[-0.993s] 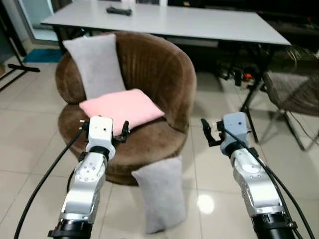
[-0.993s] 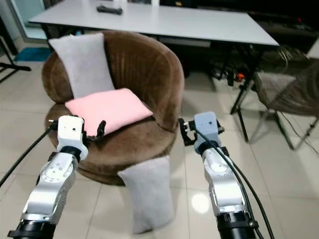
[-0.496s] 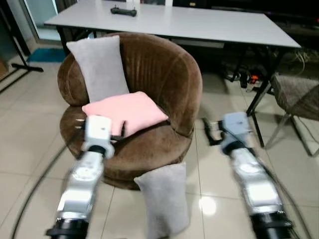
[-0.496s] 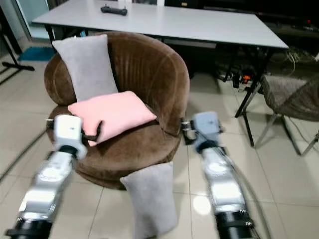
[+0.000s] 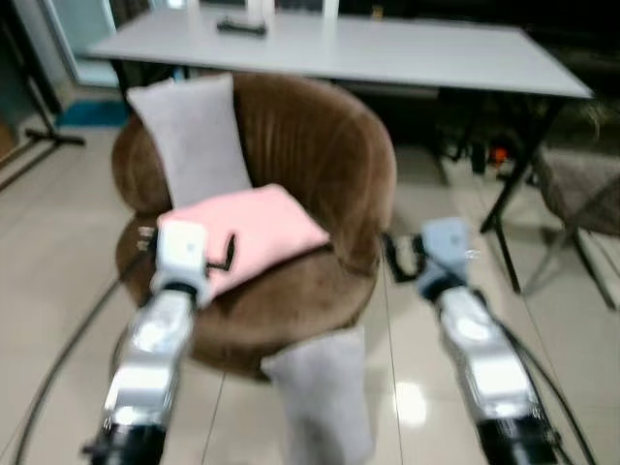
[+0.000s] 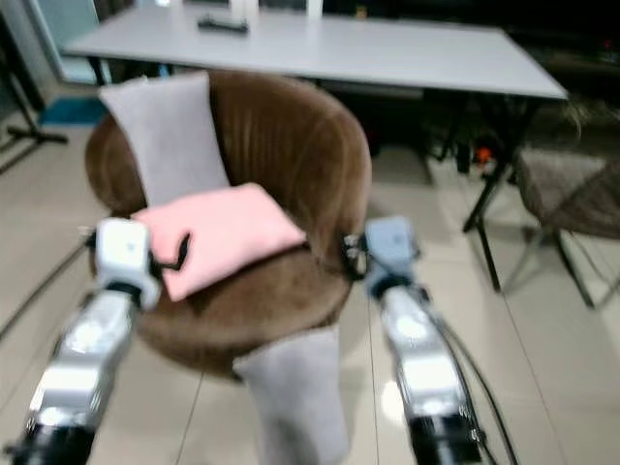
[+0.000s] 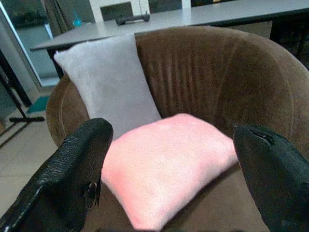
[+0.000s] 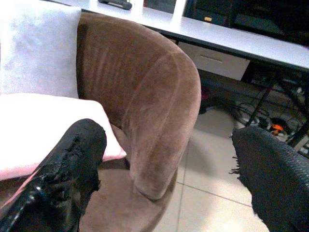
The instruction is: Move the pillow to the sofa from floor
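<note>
Both my silver arms reach forward side by side at about the same height, my left gripper (image 7: pixel 169 169) and my right gripper (image 8: pixel 169 169) each with its two black fingers (image 7: pixel 72 169) spread wide apart and nothing held between them.

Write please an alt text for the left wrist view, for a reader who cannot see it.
A pink pillow lies on the seat of a round brown sofa chair, seen between the two open black fingers of the left end effector. A grey pillow leans on the backrest, and a white table stands behind.
</note>
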Controlling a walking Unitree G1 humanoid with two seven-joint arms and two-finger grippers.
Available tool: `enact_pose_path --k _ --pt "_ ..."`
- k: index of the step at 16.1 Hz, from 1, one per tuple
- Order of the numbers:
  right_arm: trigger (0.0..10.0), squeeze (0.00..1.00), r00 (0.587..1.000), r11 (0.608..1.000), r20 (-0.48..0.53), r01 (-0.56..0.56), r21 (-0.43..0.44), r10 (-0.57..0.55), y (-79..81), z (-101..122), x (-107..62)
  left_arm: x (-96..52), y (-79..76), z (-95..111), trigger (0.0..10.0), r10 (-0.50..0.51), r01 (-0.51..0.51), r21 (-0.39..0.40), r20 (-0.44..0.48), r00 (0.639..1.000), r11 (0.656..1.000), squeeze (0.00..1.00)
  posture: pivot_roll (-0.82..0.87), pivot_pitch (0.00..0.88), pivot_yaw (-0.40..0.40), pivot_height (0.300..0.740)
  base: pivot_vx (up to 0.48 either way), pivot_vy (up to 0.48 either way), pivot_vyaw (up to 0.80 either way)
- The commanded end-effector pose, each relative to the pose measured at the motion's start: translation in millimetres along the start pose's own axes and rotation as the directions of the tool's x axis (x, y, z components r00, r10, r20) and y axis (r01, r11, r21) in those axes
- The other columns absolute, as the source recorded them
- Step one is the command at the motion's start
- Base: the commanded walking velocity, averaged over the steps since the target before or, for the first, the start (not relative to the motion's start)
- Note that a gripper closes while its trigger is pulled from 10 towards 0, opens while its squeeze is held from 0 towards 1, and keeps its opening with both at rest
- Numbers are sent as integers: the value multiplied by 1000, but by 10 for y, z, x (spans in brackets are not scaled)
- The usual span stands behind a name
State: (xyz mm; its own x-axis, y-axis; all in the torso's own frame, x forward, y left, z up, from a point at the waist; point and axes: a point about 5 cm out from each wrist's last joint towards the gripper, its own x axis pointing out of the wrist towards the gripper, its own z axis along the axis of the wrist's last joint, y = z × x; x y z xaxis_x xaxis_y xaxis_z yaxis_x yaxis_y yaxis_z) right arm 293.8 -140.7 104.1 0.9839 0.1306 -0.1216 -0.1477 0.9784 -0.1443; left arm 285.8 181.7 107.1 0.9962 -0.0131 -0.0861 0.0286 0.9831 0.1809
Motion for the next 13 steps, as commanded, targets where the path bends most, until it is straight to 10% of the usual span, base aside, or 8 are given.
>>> enact_pose_path --k 1,13 --pt "10000 0 999 999 -4 40 7 -40 -133 -4 -19 18 -104 13 10000 -38 38 -5 2 999 999 976 -46 0 -8 740 277 0 -775" --pt "10000 0 999 999 -14 42 4 -42 -151 -37 -57 -12 -108 -22 10000 -45 45 5 -5 999 999 965 -45 0 -15 725 136 0 -161"
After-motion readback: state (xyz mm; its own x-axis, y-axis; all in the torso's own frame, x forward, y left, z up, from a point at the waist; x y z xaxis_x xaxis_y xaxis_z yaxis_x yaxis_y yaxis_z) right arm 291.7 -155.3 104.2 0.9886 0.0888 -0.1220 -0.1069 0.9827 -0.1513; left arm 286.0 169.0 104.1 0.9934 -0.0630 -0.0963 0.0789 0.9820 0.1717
